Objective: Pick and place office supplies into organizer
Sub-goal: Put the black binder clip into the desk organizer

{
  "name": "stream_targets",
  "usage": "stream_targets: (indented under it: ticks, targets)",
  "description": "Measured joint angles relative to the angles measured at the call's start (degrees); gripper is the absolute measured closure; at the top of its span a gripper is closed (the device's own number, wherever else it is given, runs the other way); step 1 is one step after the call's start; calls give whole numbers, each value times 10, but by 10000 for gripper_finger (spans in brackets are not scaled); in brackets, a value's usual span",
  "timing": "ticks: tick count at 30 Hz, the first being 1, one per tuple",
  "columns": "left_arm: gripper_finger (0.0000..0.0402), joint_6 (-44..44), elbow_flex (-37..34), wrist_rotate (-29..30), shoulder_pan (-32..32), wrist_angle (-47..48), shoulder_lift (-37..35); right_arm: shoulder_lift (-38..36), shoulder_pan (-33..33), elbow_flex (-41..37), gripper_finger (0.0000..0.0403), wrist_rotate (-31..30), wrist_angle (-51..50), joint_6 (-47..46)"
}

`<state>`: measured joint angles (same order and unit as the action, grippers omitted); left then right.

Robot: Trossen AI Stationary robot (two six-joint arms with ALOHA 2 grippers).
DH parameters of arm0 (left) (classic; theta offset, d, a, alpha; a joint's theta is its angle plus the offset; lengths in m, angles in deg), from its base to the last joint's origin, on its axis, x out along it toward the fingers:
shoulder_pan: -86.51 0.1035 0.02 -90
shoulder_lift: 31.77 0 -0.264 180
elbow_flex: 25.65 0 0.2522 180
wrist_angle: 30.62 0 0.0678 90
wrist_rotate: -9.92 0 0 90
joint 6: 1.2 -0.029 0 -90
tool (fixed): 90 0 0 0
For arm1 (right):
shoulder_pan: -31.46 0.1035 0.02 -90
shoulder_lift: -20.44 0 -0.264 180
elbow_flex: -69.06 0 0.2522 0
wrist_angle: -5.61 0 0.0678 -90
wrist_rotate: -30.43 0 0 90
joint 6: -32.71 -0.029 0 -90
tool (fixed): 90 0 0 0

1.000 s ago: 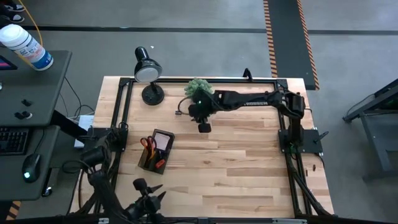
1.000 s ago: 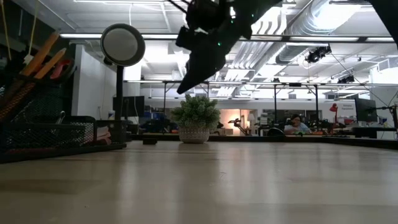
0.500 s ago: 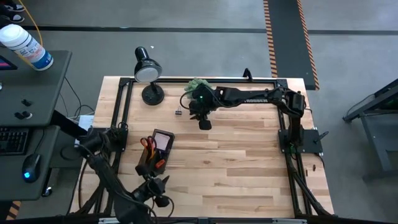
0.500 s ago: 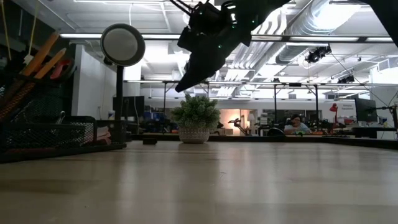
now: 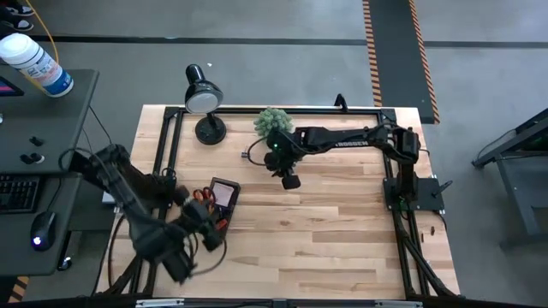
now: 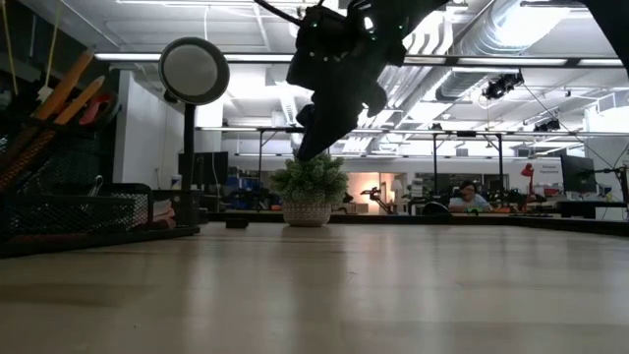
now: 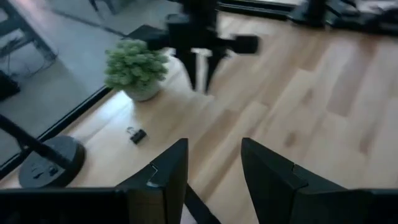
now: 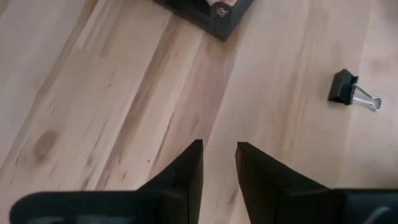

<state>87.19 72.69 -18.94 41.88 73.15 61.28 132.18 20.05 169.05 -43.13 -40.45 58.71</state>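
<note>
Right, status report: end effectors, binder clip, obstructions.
Right end effector open, empty, above table near plant. Left end effector open, empty, by organizer. Binder clip loose on table. Nothing blocking it.

A small green plant point(image 5: 272, 121) in a pale pot and a black desk lamp point(image 5: 204, 96) with a round base stand near the far edge of the wooden tabletop point(image 5: 325, 231), while a side desk point(image 5: 47, 137) holds a white bottle point(image 5: 36, 62), keyboard point(image 5: 17, 192) and mouse point(image 5: 43, 229).
</note>
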Motion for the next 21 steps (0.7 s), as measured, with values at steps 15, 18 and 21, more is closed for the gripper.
stream_targets:
  ticks: [15, 18, 21]
  targets:
    - [264, -31, -62, -7, 123, -4, -48, -91, 5, -52, 392, -84, -32, -44]
    - [264, -31, -64, -7, 148, -4, -48, -162, 1, -137, 397, -92, 27, -71]
    - [264, -57, -64, -13, 191, -29, -48, -235, -2, -238, 400, -93, 126, -106]
